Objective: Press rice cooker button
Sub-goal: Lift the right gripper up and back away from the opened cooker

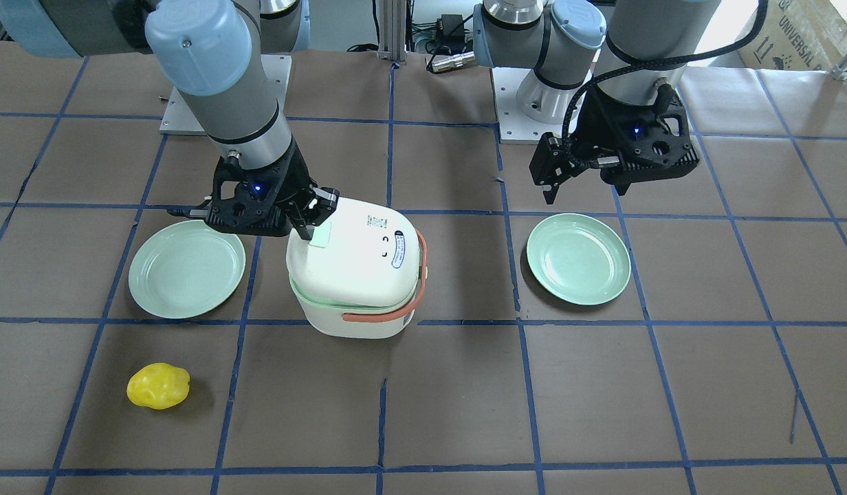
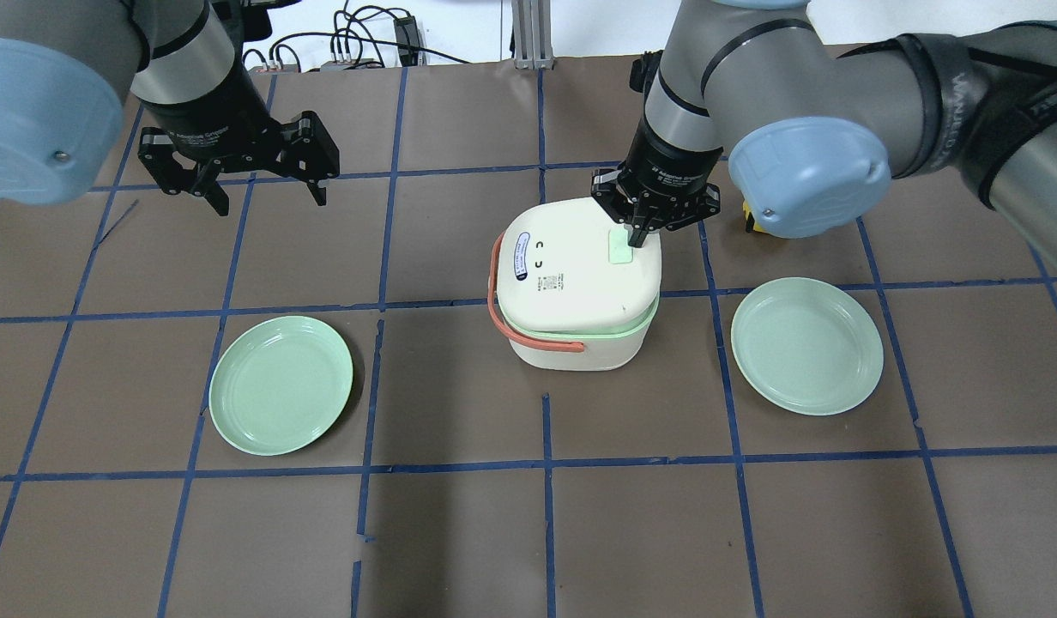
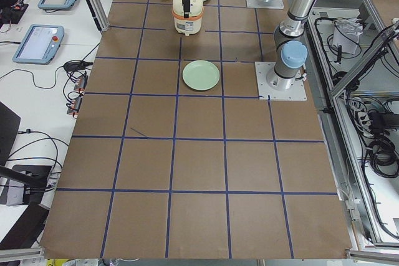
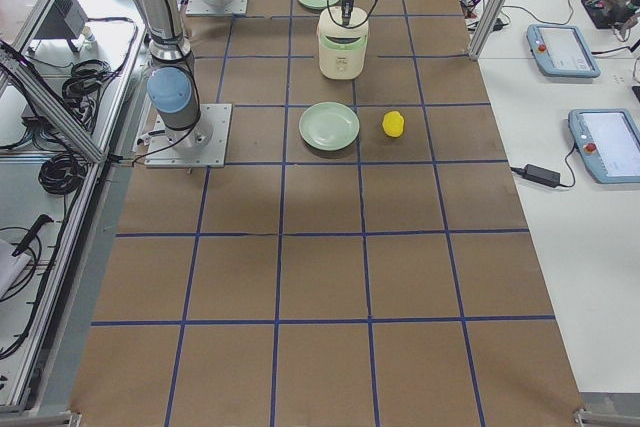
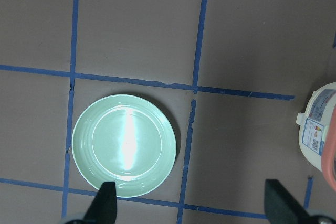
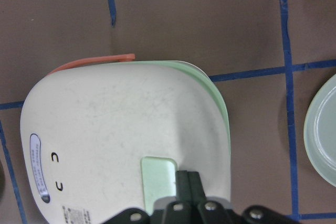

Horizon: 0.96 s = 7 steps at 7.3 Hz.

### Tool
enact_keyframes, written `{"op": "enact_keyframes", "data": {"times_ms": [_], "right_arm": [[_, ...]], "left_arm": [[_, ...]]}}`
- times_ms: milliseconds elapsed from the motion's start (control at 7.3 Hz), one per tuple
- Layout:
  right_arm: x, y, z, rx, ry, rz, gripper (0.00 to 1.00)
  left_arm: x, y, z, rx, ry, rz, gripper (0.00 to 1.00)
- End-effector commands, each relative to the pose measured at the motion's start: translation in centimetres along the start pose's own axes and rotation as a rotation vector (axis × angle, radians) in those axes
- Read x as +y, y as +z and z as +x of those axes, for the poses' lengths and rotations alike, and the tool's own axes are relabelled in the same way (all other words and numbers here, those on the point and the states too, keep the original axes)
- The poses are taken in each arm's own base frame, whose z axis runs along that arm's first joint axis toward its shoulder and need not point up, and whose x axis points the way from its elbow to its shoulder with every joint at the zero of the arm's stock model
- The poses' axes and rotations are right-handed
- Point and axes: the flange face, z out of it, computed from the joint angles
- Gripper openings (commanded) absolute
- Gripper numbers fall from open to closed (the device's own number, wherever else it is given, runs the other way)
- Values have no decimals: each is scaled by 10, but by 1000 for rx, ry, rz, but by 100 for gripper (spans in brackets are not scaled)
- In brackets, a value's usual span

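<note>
**A:** Overhead exterior first. We've got the rice cooker [image 2: 576, 292] upright, lid down. How far along are we?

**B:** We see the right gripper [image 2: 638, 236] over the cooker's lid, jaws together, tip at the edge of the pale green button [image 2: 619, 249] near the lid's rim. The left gripper [image 2: 267, 196] hangs well apart from the cooker, jaws apart, empty.

**A:** Pressed?

**B:** We can't tell. Approach looks done, and we'd judge the push itself is left.

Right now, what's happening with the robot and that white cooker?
Right gripper shut, tip at the green button on the rice cooker; contact unclear. Left gripper open, hovering above the table. Nothing blocking the button.
</note>
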Motion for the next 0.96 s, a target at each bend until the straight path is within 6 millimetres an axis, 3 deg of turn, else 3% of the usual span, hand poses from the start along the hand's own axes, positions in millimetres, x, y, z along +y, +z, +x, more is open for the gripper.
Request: {"op": "enact_keyframes", "data": {"times_ms": [0,137,274,411,685,822], "right_arm": [[-10,-45,16,76,-71,-21,18],[-12,-61,21,114,-70,-30,29],[-13,-78,26,113,-61,0,48],[-8,-93,36,121,-64,18,57],[-17,-119,85,123,-121,20,90],[-4,-134,83,126,-132,6,96]], "left_arm": [[0,0,0,0,0,0,100],[0,0,0,0,0,0,100],[0,0,0,0,0,0,100],[0,0,0,0,0,0,100],[0,0,0,0,0,0,100],[0,0,0,0,0,0,100]]}}
